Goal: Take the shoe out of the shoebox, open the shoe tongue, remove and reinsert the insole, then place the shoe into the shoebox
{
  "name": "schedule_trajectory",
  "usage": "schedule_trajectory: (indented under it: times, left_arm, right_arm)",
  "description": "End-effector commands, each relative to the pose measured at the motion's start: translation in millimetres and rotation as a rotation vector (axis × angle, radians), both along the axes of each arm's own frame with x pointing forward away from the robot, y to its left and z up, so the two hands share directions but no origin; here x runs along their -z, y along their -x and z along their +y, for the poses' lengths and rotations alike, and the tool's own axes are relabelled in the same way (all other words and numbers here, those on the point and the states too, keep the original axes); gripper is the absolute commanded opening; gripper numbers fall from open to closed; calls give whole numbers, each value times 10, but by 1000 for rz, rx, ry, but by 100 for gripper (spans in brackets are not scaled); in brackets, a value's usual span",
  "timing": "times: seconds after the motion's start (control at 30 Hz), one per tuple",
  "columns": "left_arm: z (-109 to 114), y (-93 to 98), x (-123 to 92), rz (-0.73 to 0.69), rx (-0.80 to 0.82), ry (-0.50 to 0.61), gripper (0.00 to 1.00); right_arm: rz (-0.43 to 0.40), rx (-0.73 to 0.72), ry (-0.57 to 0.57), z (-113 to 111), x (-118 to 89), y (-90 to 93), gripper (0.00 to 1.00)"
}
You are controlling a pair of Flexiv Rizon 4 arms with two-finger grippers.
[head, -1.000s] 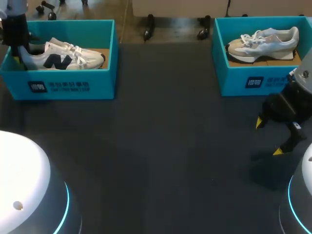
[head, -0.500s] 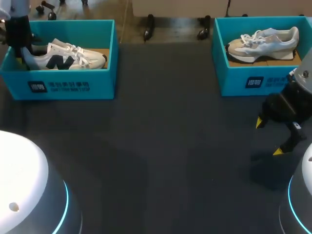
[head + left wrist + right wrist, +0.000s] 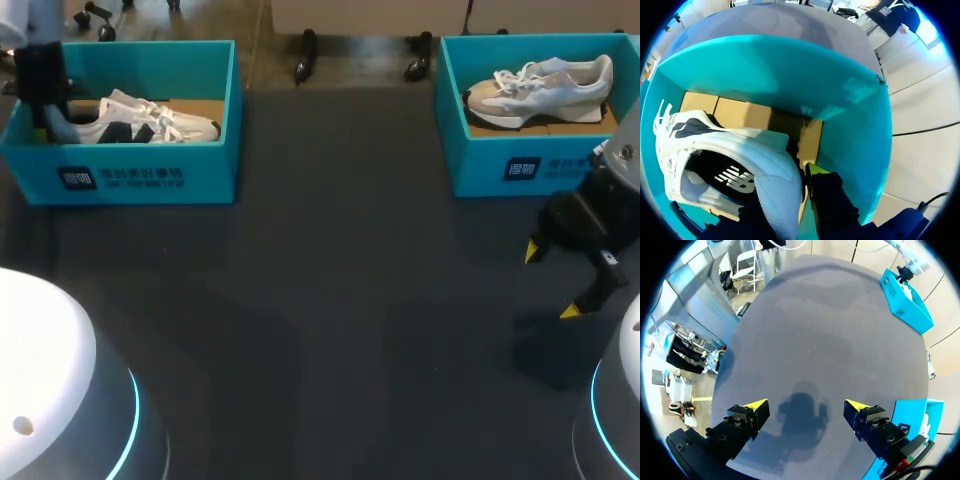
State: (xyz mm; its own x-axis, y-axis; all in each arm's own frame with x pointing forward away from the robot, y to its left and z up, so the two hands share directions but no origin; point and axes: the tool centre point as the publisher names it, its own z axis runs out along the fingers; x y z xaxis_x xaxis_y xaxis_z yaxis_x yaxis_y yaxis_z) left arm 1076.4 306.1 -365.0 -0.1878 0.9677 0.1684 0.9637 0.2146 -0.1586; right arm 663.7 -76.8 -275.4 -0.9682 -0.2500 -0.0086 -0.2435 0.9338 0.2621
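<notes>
A white shoe with dark side marks (image 3: 140, 118) lies in the teal shoebox (image 3: 120, 175) at the far left. My left gripper (image 3: 45, 92) is at the shoe's heel, inside the box's left end. In the left wrist view the gripper (image 3: 790, 182) is shut on the heel wall of the shoe (image 3: 755, 150). One yellow fingertip (image 3: 815, 170) shows outside the heel, and the other finger is hidden by the shoe. My right gripper (image 3: 550, 281) hangs open over the bare table at the right, with nothing between its fingers (image 3: 806, 403).
A second teal shoebox (image 3: 520, 165) at the far right holds a pale shoe (image 3: 545, 88), just beyond my right gripper. The left box has a brown cardboard floor (image 3: 740, 112) and high teal walls (image 3: 790, 75). The dark tabletop (image 3: 330, 280) stretches between the boxes.
My left gripper has shifted slightly right with the heel. The shoe has slid right and turned, so its side mark shows less. The right arm has not moved.
</notes>
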Motion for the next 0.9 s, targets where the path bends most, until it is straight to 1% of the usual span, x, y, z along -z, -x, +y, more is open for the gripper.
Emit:
schedule_trajectory:
  times: [0.03, 0.13, 0.3, 0.9]
  left_arm:
    - [-23, 174, -50, -33, 11, 2, 0]
    - [-50, 232, -46, -40, 16, -4, 0]
    - [-82, 270, -27, -42, 15, -3, 0]
    - [-58, 242, 139, -13, -14, -13, 0]
  right_arm:
    - [-2, 0, 3, 3, 12, 6, 100]
    - [-2, 0, 3, 3, 12, 6, 100]
    - [-2, 0, 3, 3, 12, 6, 100]
    - [-2, 0, 3, 3, 12, 6, 100]
